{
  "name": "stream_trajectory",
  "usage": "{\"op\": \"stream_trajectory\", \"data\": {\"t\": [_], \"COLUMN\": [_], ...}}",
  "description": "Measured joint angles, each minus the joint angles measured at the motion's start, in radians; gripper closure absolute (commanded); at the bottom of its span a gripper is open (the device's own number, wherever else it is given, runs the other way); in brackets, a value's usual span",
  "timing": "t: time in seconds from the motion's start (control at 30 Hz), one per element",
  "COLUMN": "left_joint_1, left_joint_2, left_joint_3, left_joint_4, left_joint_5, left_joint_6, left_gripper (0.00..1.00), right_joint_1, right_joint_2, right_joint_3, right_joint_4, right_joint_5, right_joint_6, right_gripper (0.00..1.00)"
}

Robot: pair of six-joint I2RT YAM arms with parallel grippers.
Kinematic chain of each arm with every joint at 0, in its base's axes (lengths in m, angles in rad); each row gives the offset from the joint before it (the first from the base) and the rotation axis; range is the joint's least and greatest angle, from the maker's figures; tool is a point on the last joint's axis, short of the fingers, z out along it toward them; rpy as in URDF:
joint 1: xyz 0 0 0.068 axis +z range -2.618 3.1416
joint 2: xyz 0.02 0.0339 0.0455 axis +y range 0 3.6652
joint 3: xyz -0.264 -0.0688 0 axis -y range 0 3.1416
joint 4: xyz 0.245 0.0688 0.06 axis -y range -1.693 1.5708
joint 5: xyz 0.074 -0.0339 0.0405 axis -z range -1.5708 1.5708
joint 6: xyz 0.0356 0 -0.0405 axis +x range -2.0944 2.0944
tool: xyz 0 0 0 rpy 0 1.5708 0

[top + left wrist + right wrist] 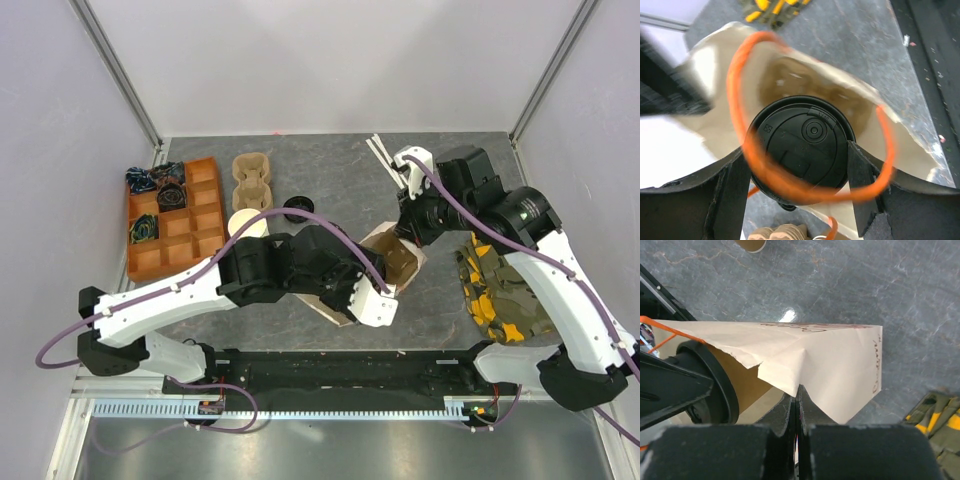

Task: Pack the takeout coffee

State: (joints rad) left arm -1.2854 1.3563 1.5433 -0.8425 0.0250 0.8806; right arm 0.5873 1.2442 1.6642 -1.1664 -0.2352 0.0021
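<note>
Left wrist | left jaws clamp takeout coffee (800, 145) (lid only) | right jaws pinch bag (840, 360)

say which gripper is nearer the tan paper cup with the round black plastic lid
Left. The left gripper clamps the cup at the mouth of the cream paper bag; the right gripper pinches the bag's edge.

The takeout coffee (802, 145) is capped w/ a black plastic lid, smooth, semi-gloss. The paper bag (835, 360) is matt kraft paper, creased, w/ a cord handle (735, 95) (too blurred for weave). The table (880, 285) is finished in grey marbled stone-look, slight sheen. Fingers (732, 195) of the left gripper (797, 152) are matt black plastic, edges roughened. Far left, a tray (205, 210) of matt plastic; right, camo cloth (495, 290).
</note>
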Motion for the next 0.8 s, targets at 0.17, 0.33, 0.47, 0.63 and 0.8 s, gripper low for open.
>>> {"op": "stream_trajectory", "data": {"t": [0.17, 0.33, 0.47, 0.63, 0.8], "left_joint_1": [0.000, 0.000, 0.000, 0.000, 0.000], "left_joint_2": [-0.045, -0.129, -0.155, -0.155, -0.159], "left_joint_3": [-0.010, -0.068, -0.112, -0.140, -0.142], "left_joint_4": [0.056, 0.068, 0.067, 0.066, 0.066], "left_joint_5": [-0.025, -0.028, -0.032, -0.032, -0.016], "left_joint_6": [-0.035, -0.067, -0.083, -0.095, -0.095], "left_gripper": [0.74, 0.75, 0.75, 0.75, 0.75], "right_joint_1": [0.000, -0.031, -0.056, -0.055, -0.055], "right_joint_2": [-0.026, -0.032, -0.045, -0.037, 0.063], "right_joint_3": [-0.048, -0.103, -0.146, -0.133, 0.016], "right_joint_4": [0.006, 0.008, -0.005, -0.032, -0.043], "right_joint_5": [0.018, 0.027, 0.018, 0.005, -0.016], "right_joint_6": [0.077, 0.128, 0.130, 0.027, -0.143], "right_gripper": [1.00, 0.70, 0.37, 0.06, 0.02]}}
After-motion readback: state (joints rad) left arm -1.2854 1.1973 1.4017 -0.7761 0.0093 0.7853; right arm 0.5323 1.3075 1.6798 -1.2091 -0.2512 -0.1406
